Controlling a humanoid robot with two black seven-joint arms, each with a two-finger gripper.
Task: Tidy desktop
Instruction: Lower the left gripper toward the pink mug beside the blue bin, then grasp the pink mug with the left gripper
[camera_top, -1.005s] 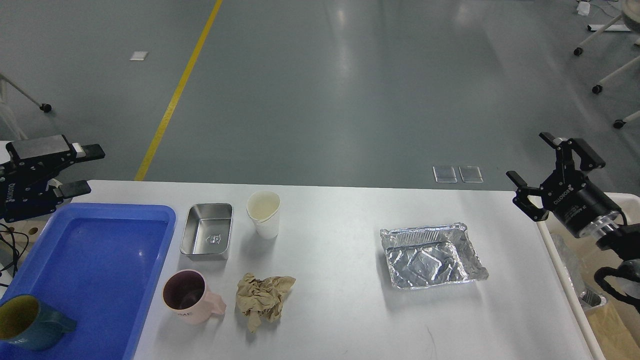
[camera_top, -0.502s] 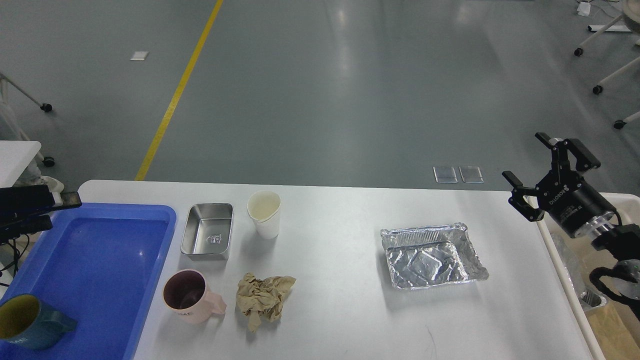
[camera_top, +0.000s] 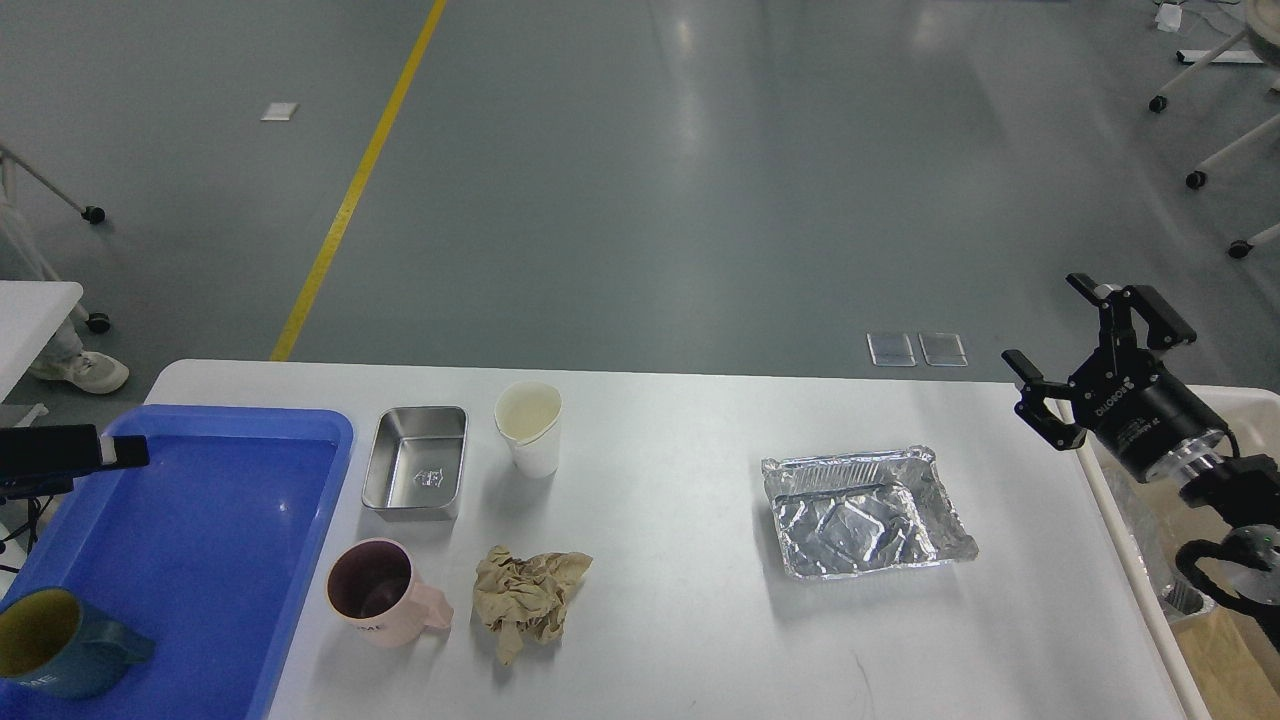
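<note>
The white desktop (camera_top: 680, 620) fills the lower part of the head view. On it stand a steel tin (camera_top: 416, 462), a white paper cup (camera_top: 529, 428), a pink mug (camera_top: 378, 593), a crumpled brown paper (camera_top: 528, 598) and a crumpled foil tray (camera_top: 862, 511). My right gripper (camera_top: 1042, 318) is open and empty, raised above the desktop's right edge, right of the foil tray. My left gripper (camera_top: 95, 466) shows only its fingertips at the left edge, over the blue tray's far left rim; they stand apart and hold nothing.
A blue plastic tray (camera_top: 200, 540) lies on the desktop's left end with a teal mug (camera_top: 60, 655) in its near corner. A beige bin (camera_top: 1215, 640) stands beside the right edge, under my right arm. Beyond the desktop is grey floor with a yellow line.
My left gripper has dropped and drawn back to the left, mostly out of view. My right gripper has shifted slightly left and down. The things on the desktop have not moved.
</note>
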